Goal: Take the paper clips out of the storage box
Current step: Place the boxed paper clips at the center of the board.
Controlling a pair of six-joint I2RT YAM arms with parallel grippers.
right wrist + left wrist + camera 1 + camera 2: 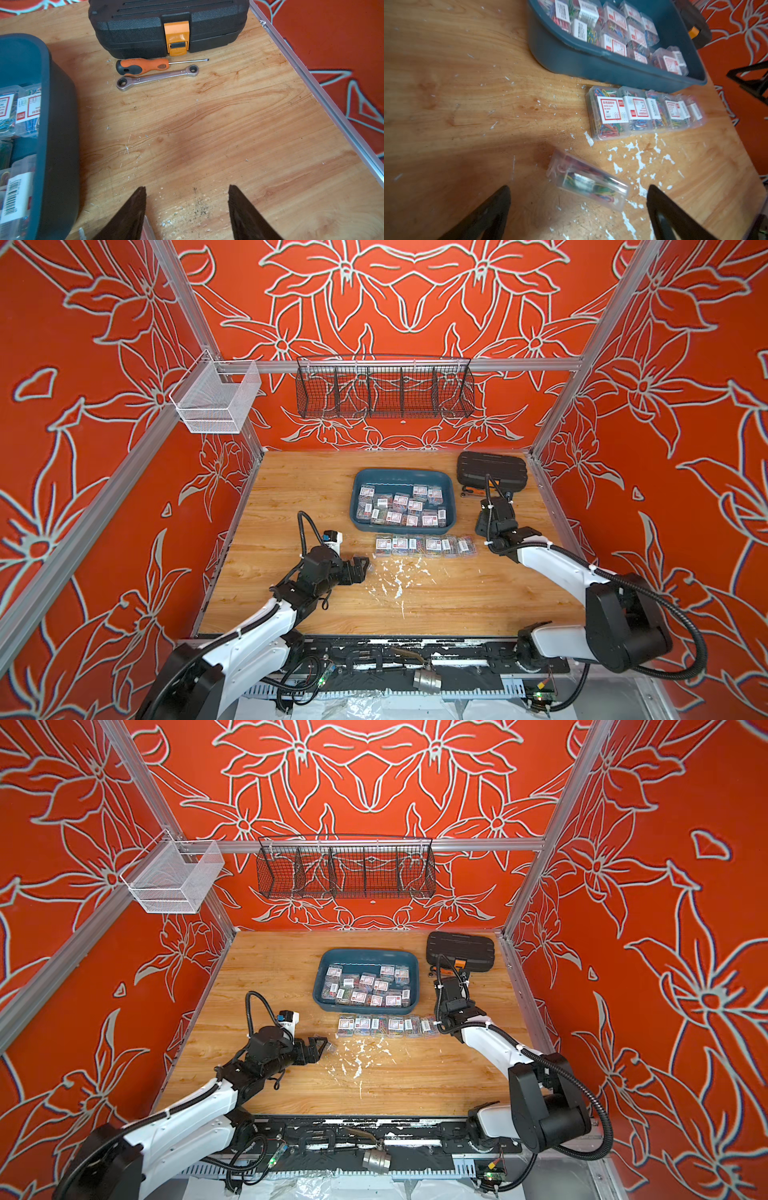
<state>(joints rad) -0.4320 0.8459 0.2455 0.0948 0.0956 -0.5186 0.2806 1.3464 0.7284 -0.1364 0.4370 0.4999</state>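
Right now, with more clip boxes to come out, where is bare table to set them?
Free: the table left of the storage box; the near strip in front of the row of paper clips. Crowded: the gap between them, and around the black case.

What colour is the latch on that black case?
The latch is orange; the right wrist view shows it best.

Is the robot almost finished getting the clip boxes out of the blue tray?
Not nearly. Done: a row of boxes sits on the table in front of the tray. In hand: nothing is gripped. One more box lies on the table between the fingers of the open left end effector. The right end effector is open and empty. Left: most of them, a pile of boxes in the tray.
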